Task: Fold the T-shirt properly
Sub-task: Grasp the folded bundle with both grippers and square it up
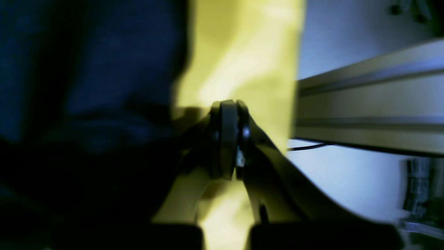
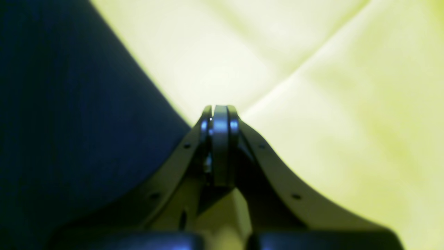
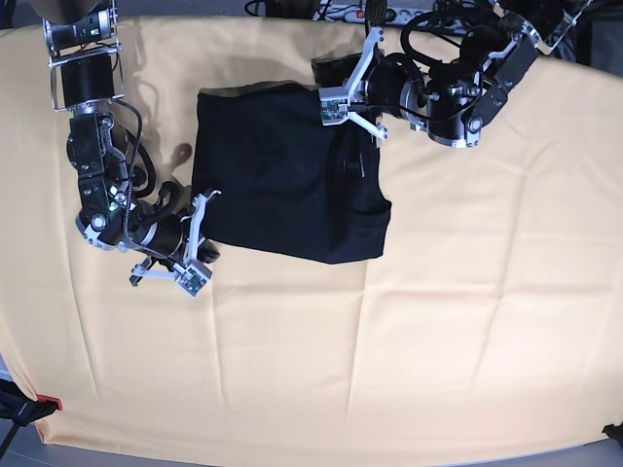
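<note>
In the base view, going from left to right, the right gripper [image 3: 206, 222] comes first: it sits at the lower left corner of the T-shirt [image 3: 282, 185], at the very edge of the dark fabric. The shirt is over the yellow tablecloth [image 3: 409, 331], partly folded into a rough block, and its longer side seems to run from the top edge down toward the lower right corner. So the fabric lies to the upper right of this gripper. In the right wrist view its jaws are pressed together, with the shirt edge [image 2: 69, 114] just beside them; I can't tell whether there is any cloth between the pads.

Further right, the left gripper [image 3: 343, 102] is at the top right corner of the shirt, though I can't tell whether it is touching the fabric or only over it. In the left wrist view its jaws are also together, and the dark cloth [image 1: 86, 86] comes up beside them; whether any of it is pinched isn't clear.

Both arms are about equally near, at opposite corners
</note>
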Controlling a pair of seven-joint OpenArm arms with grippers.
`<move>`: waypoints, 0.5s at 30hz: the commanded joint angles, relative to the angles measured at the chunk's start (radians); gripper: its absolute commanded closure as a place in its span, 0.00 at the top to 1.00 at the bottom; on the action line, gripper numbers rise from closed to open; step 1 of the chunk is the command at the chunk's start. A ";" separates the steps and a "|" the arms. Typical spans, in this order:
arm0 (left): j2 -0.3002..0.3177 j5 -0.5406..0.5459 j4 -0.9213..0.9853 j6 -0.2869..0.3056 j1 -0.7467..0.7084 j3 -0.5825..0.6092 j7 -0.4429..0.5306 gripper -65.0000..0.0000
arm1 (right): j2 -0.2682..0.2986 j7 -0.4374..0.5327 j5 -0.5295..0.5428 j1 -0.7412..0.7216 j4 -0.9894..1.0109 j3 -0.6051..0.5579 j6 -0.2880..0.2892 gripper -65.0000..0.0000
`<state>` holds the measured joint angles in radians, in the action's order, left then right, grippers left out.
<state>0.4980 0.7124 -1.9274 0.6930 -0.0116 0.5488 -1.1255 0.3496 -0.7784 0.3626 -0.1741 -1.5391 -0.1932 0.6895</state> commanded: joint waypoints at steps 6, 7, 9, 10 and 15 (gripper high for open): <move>0.006 -0.100 0.035 -0.028 0.058 -0.006 0.083 0.00 | 0.061 -0.023 0.096 0.046 -0.006 -0.010 0.009 0.00; 0.006 -0.107 0.056 -0.028 0.073 -0.006 0.091 0.00 | 0.070 -0.028 0.115 0.055 -0.006 -0.010 0.009 0.00; 0.006 -0.126 0.103 -0.028 0.105 -0.006 0.107 0.00 | 0.090 -0.034 0.144 0.075 -0.008 -0.010 0.009 0.00; 0.006 -0.130 0.128 -0.029 0.122 -0.006 0.109 0.00 | 0.100 -0.036 0.158 0.086 -0.013 -0.010 0.009 0.00; 0.006 -0.140 0.264 -0.027 0.212 -0.006 0.175 0.00 | 0.130 -0.101 0.229 0.164 -0.092 -0.008 0.009 0.00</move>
<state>0.4934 0.6437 -1.6627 0.6861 0.1852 0.5491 -0.9066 0.4683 -0.8547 0.5903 -0.0086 -1.6222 -0.2008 0.6842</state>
